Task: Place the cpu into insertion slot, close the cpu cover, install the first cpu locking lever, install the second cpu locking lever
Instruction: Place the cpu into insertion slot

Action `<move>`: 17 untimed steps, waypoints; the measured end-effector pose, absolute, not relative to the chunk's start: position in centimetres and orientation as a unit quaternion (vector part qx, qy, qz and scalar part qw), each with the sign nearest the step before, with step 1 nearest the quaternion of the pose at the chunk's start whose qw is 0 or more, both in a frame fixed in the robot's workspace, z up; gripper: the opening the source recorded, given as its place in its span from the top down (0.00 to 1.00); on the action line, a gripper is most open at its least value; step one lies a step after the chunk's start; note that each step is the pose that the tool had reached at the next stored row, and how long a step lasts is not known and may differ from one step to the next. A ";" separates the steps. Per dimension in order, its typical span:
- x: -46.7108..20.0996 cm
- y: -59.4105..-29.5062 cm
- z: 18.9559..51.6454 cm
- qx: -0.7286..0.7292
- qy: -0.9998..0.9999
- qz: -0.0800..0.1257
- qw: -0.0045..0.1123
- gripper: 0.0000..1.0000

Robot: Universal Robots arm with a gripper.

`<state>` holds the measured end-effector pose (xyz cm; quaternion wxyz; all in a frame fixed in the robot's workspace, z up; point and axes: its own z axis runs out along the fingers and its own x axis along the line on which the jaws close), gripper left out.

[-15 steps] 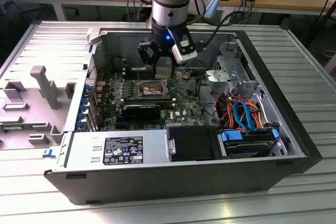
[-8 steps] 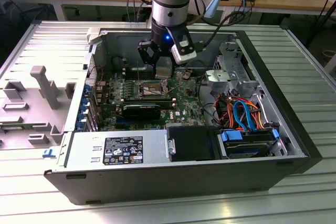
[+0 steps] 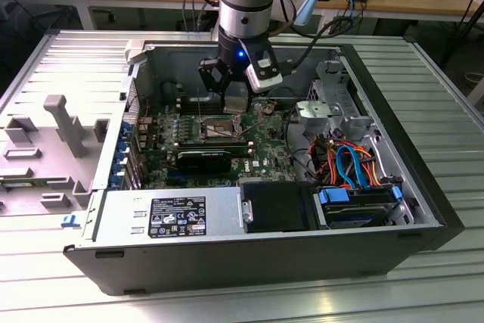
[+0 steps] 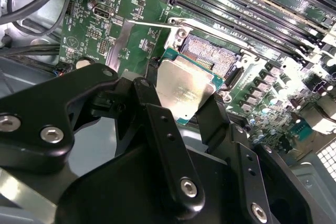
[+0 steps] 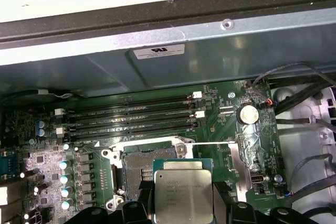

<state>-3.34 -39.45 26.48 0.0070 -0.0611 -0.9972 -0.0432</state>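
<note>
Nearest the lens in the second wrist view are the black links of the gripper [image 4: 178,100]. Its fingers [image 4: 152,108] are clamped on two opposite edges of the cpu [image 4: 184,88]. The cpu hangs, silver top showing, partly in front of the slot [image 4: 210,51] and is not seated. Beside the slot the cover [image 4: 122,45] looks swung up, clear of the opening.

In the first wrist view the cpu [image 5: 184,195] hides one corner of the slot [image 5: 137,163], whose dark centre lies bare. The memory slots [image 5: 131,121] run just beyond it.

In the exterior view the case [image 3: 227,262] lies open. The gripper [image 3: 233,96] reaches down at upper centre, and the slot [image 3: 219,122] sits directly under it.

The cpu looks light, thin and stiff. Its metal top is probably slick, and the contacts underneath are likely delicate. The plain side edges seem the right place to grip, as now, and firm squeezing or tilting could bend the slot's pins.
</note>
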 end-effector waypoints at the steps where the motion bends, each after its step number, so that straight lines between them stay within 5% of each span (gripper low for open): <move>1: -3.3 -39.4 26.5 -0.062 -0.997 -0.043 0.007 0.46; 17: -3.3 -39.4 26.5 -0.077 -0.996 -0.043 0.006 0.46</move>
